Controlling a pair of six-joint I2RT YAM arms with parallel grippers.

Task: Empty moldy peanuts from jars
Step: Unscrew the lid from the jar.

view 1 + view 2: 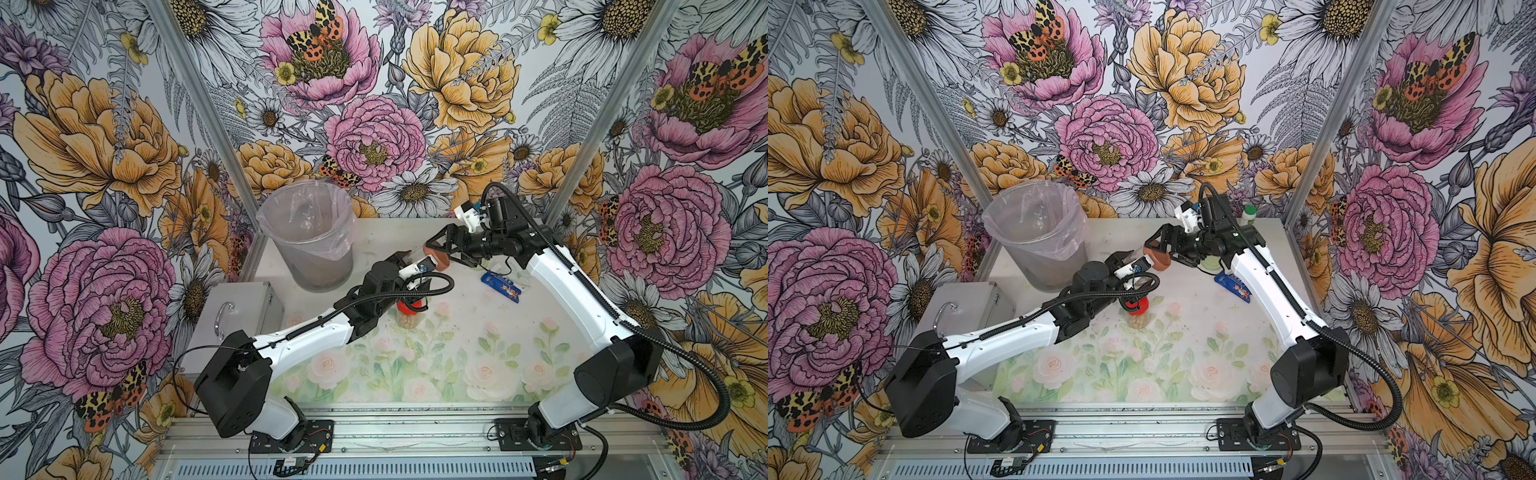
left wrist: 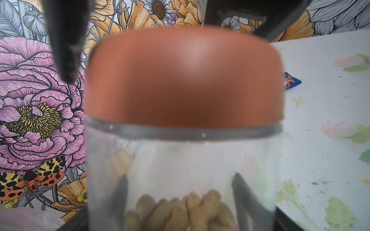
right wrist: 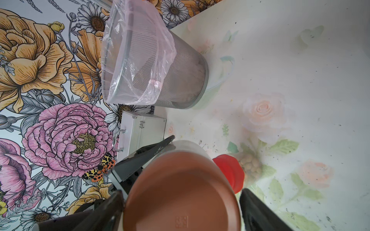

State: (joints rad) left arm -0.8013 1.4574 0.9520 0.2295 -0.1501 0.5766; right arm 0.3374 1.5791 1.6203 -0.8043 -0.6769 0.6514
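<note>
— Two questions. Where's the lined bin [image 1: 307, 232]?
— Far left corner of the table [image 1: 457, 353]. Over the middle, left gripper [image 2: 180, 177] clamps the brown-lidded jar [image 2: 180, 154] by its glass; right gripper [image 1: 435, 254] has its jaws astride the brown lid [image 3: 180, 190], a gap showing. The red-lidded jar [image 1: 409, 311] rests on the table nearby.
— And the peanuts [image 2: 180, 210]?
— Inside both jars.

Light in both top views is bright, even and diffuse; shadows on the table [image 1: 457, 374] are faint and soft. In the left wrist view the brown lid [image 2: 184, 80] is close, blurred and bears a pale glare patch; the jar [image 2: 180, 164] wall hazes the peanuts [image 2: 180, 210], while the wallpaper [image 2: 40, 100] behind is sharp. In the right wrist view the lid is soft, the mesh bin [image 3: 180, 70] crisp.
</note>
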